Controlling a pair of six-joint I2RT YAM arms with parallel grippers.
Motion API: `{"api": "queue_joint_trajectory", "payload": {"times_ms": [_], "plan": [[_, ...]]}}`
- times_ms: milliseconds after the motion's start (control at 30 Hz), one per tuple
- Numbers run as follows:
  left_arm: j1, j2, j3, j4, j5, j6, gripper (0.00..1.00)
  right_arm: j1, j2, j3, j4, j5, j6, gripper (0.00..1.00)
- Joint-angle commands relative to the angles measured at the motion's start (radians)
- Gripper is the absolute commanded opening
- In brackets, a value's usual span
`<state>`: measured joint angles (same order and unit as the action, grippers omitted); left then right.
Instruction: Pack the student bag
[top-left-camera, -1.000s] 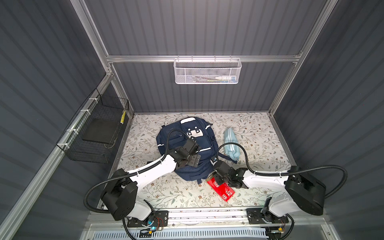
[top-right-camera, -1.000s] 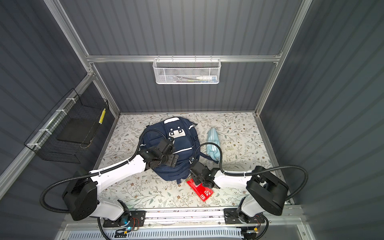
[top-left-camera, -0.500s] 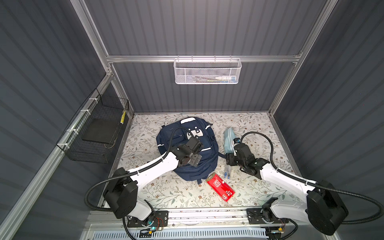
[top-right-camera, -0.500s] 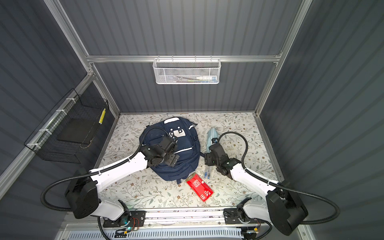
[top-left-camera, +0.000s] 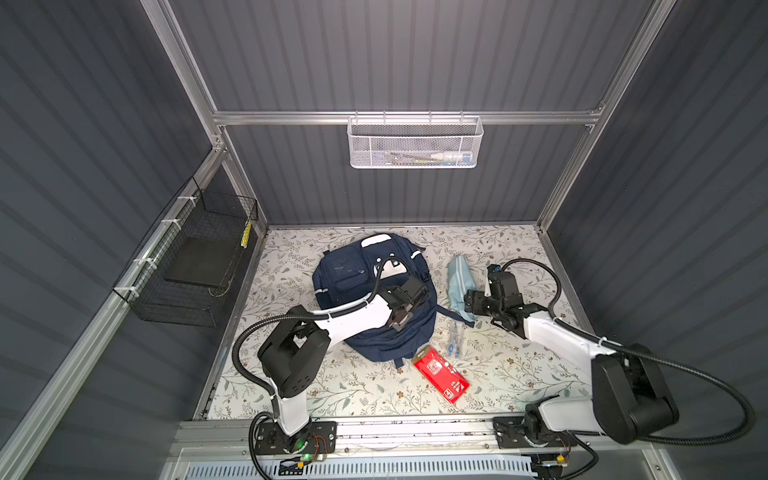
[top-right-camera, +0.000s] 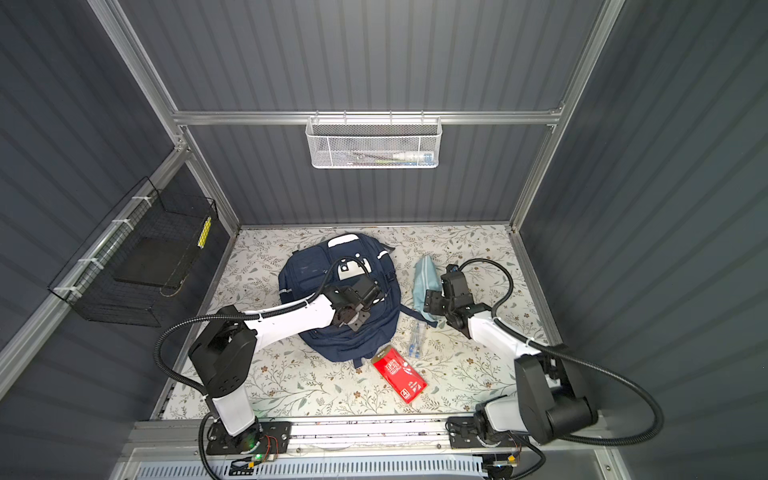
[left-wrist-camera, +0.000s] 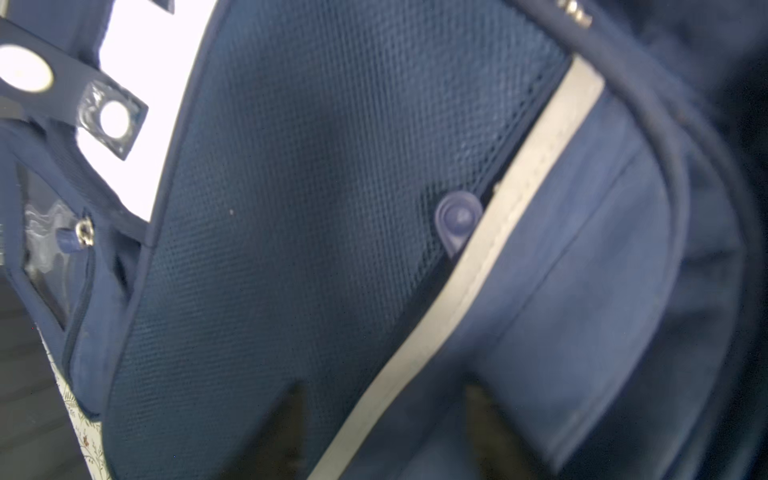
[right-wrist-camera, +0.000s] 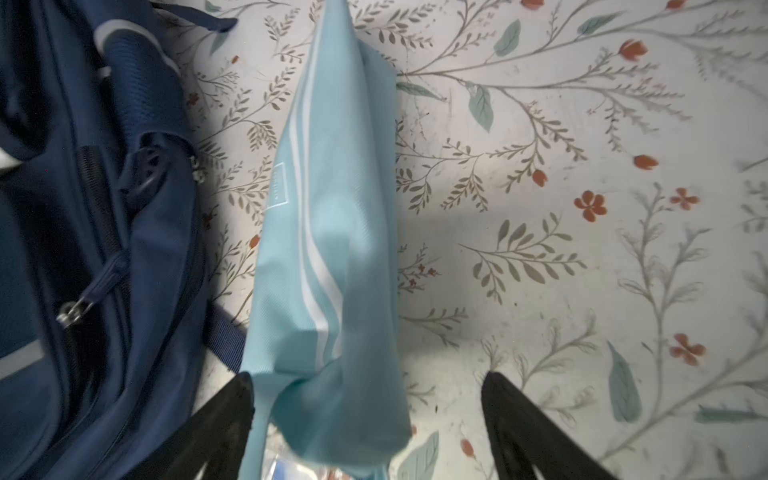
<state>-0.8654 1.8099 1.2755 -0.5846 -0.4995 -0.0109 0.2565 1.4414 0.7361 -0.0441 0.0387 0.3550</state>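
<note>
Student bag lies flat mid-desk in both top views, white patch up, its far end near the back wall. Desk has a floral cover. Left gripper is down on the bag's front panel, nearer the right side. In the left wrist view its two fingertips are dark blurs on the navy mesh, either side of a grey reflective stripe, with a round zip pull just ahead. Jaws stand apart there, but I can't tell whether they pinch fabric. Right gripper sits at the near end of the light-blue pouch, just right of the bag. In the right wrist view the jaws are wide: the pouch end lies between the fingers, against one, with a clear gap to the other, so not clamped. A red packet and a small clear packet lie near the bag's front edge.
</note>
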Motion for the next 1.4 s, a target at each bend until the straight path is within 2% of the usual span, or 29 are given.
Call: {"api": "queue_joint_trajectory", "payload": {"times_ms": [0,33,67,100,133,167,200,267,333,367,400,433,500,633,700,833,867,933,967,1000,1033,1133,1367], "plan": [[0.009,-0.058,0.005,-0.039,-0.049,-0.028,0.00,-0.071,0.113,0.083,0.024,-0.175,0.029,0.73],[0.021,-0.084,0.002,-0.034,-0.030,-0.039,0.00,-0.074,0.136,0.096,0.026,-0.205,0.020,0.68],[0.033,-0.117,-0.004,-0.024,0.001,-0.049,0.00,-0.074,0.158,0.105,0.030,-0.231,0.015,0.58],[0.047,-0.148,-0.007,-0.017,0.029,-0.060,0.00,-0.074,0.165,0.103,0.045,-0.250,0.014,0.34],[0.055,-0.176,-0.008,-0.016,0.041,-0.067,0.00,-0.074,0.163,0.095,0.058,-0.259,0.018,0.19],[0.061,-0.207,-0.011,-0.013,0.053,-0.073,0.00,-0.074,0.155,0.086,0.066,-0.260,0.019,0.08],[0.067,-0.237,-0.012,-0.015,0.073,-0.075,0.00,-0.074,0.142,0.078,0.065,-0.252,0.016,0.04],[0.068,-0.280,-0.010,-0.022,0.147,-0.028,0.01,-0.074,0.108,0.065,0.058,-0.228,0.010,0.02],[0.065,-0.282,-0.005,-0.063,0.235,0.037,0.50,-0.073,0.072,0.051,0.056,-0.215,0.013,0.01],[0.053,-0.263,-0.001,-0.097,0.241,0.063,0.68,-0.074,0.056,0.047,0.055,-0.216,0.017,0.00],[0.030,-0.239,0.001,-0.134,0.208,0.073,0.79,-0.074,0.042,0.044,0.056,-0.221,0.021,0.00],[0.006,-0.219,-0.007,-0.146,0.169,0.079,0.85,-0.074,0.037,0.043,0.055,-0.224,0.025,0.00],[-0.033,-0.183,-0.028,-0.160,0.098,0.081,0.92,-0.074,0.030,0.038,0.055,-0.230,0.030,0.00],[-0.057,-0.157,-0.055,-0.123,0.080,0.073,0.95,-0.074,0.031,0.030,0.062,-0.250,0.029,0.00],[-0.060,-0.128,-0.063,-0.107,0.063,0.069,1.00,-0.074,0.028,0.025,0.062,-0.250,0.024,0.00],[-0.066,-0.040,-0.062,-0.084,0.003,0.056,1.00,-0.074,0.021,0.020,0.067,-0.249,0.021,0.00],[-0.067,-0.014,-0.059,-0.076,-0.008,0.053,1.00,-0.074,0.019,0.019,0.071,-0.252,0.021,0.00],[-0.066,0.023,-0.052,-0.062,-0.049,0.030,0.87,-0.074,0.019,0.018,0.074,-0.254,0.021,0.00],[-0.067,0.029,-0.047,-0.066,-0.058,0.027,0.69,-0.074,0.018,0.018,0.073,-0.254,0.019,0.00],[-0.065,0.024,-0.038,-0.070,-0.062,0.021,0.31,-0.074,0.016,0.017,0.071,-0.256,0.017,0.00],[-0.064,0.006,-0.036,-0.067,-0.082,0.010,0.00,-0.074,0.013,0.015,0.071,-0.259,0.016,0.00],[-0.050,-0.092,-0.014,-0.077,-0.092,-0.010,0.00,-0.074,-0.008,0.001,0.081,-0.277,0.020,0.00],[0.012,-0.279,0.080,-0.090,0.012,-0.032,0.00,-0.043,-0.067,-0.023,0.111,-0.344,0.042,0.00]]}}
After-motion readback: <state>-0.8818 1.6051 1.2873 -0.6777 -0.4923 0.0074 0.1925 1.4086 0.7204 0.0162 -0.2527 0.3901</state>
